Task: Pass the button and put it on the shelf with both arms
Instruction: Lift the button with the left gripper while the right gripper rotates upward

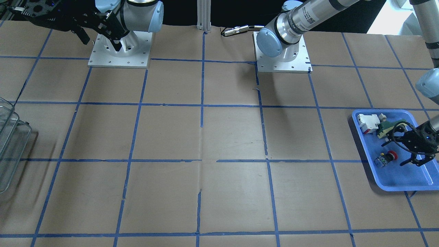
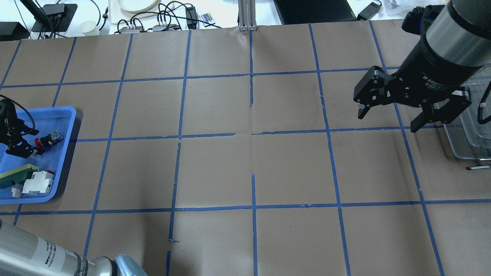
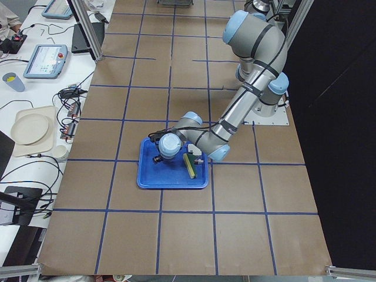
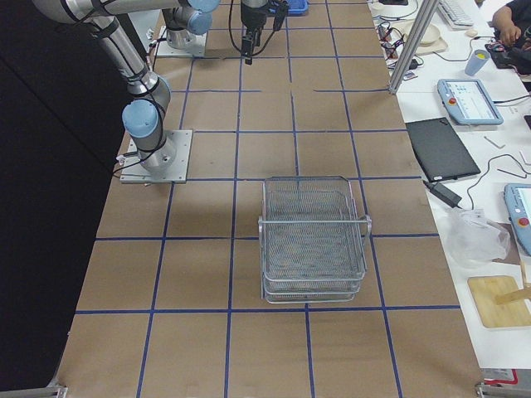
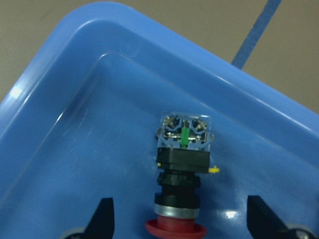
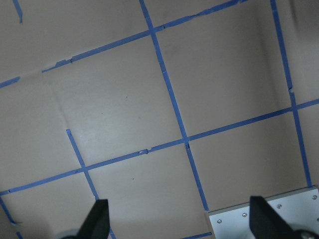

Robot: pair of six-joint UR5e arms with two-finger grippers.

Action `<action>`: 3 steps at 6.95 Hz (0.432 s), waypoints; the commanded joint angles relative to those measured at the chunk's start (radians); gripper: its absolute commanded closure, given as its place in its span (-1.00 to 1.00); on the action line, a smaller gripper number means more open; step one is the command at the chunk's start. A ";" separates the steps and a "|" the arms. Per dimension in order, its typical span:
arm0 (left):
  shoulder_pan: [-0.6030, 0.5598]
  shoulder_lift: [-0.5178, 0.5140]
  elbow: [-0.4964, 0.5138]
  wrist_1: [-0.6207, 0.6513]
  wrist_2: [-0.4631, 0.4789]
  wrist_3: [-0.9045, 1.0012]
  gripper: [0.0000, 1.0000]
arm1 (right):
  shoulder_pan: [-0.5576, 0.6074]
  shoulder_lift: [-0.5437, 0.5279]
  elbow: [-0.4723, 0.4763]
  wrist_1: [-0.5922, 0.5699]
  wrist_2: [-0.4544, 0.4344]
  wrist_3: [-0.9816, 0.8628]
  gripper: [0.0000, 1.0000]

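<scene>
The button lies on its side in the blue tray, red head toward my left gripper; it also shows in the front view and the overhead view. My left gripper is open low over the tray, its fingers on either side of the red head and not touching it. My right gripper is open and empty, held high above the table away from the wire-mesh shelf. It also shows in the right view.
A white-and-red block and a green-and-yellow wedge lie in the tray's end nearer the robot. The arm bases stand on white plates. Blue tape lines grid the brown table.
</scene>
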 commanded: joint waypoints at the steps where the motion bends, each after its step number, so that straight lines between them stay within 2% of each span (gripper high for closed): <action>1: 0.009 -0.008 0.002 0.000 0.002 0.025 -0.78 | -0.042 0.005 0.002 0.037 0.118 0.093 -1.00; 3: 0.009 -0.003 0.004 -0.002 0.003 0.033 -0.32 | -0.049 0.017 0.002 0.101 0.295 0.246 -1.00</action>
